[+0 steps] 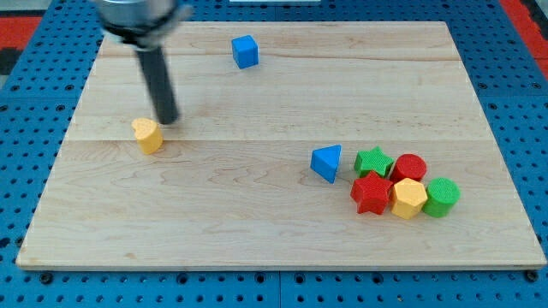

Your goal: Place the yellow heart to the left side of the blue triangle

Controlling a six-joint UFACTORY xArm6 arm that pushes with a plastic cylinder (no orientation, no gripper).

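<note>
Rod end, my tip (169, 121), is sitting bare and clamping nothing just above-right of the yellow heart (147, 135) at the worktop's (257, 231) left, well apart from the blue triangle (327, 162) lying toward the view's right.

Item one: blue cube (245, 51), standing alone above and to the view's right of my tip (169, 121), well apart from it. Item two: a tight cluster far to the view's right of the tip and lower, made up of a green star (373, 160) and red cylinder (409, 167) in the upper row, and a red star (371, 193), yellow hexagon (408, 198) and green cylinder (442, 197) in the lower row, neighbours touching or nearly so. Item three: pale wooden board (257, 231) under the tip, carrying all blocks, bordered by blue perforated panel (17, 128).
</note>
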